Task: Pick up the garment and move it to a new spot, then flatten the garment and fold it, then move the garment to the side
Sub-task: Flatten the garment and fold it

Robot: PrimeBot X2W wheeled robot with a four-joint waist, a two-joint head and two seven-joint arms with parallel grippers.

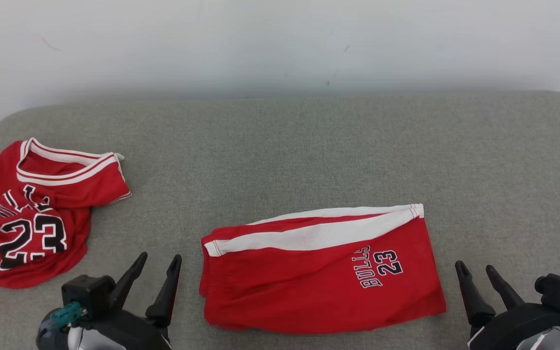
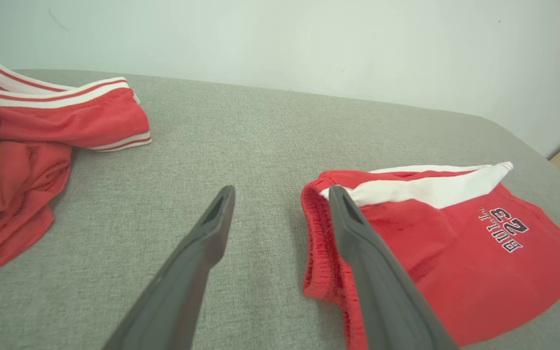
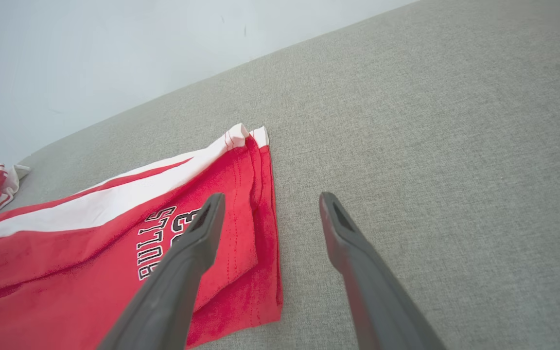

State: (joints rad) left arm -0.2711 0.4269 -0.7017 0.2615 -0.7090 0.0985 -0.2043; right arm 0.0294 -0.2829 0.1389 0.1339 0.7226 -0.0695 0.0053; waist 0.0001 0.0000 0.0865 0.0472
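The red shorts (image 1: pixel 323 277) lay folded flat near the front of the grey padded surface (image 1: pixel 309 155), with a broad white stripe (image 1: pixel 319 236) along their far side and the gathered waistband at the left. Navy lettering (image 1: pixel 377 267) read "BULLS 23". The left gripper (image 1: pixel 159 256) and right gripper (image 1: pixel 475 266) flanked them, fingers spread, pinching nothing. A crumpled red jersey (image 1: pixel 27 214) numbered 23 sat far left. Bare surface stretched behind and to the right.
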